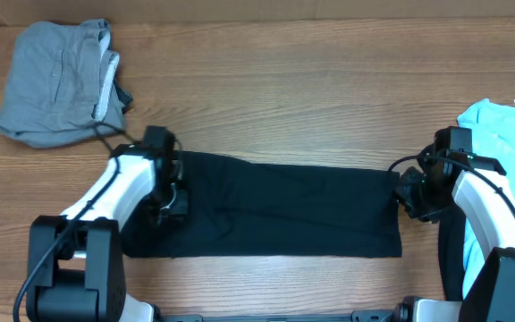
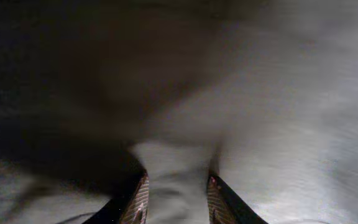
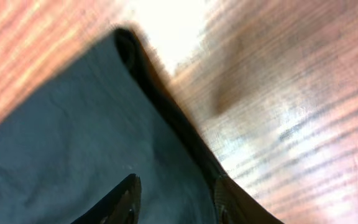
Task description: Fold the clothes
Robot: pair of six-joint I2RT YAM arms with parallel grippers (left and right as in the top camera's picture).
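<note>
Partway, seemingly: black T-shirt flattened into a long band, light blue garment unfolded. Right gripper fingers apart; left gripper around fabric, grip impossible to tell.

No text, label, brand, number or sign can be read on the black T-shirt, the grey garment, the light blue garment or the wooden table.
</note>
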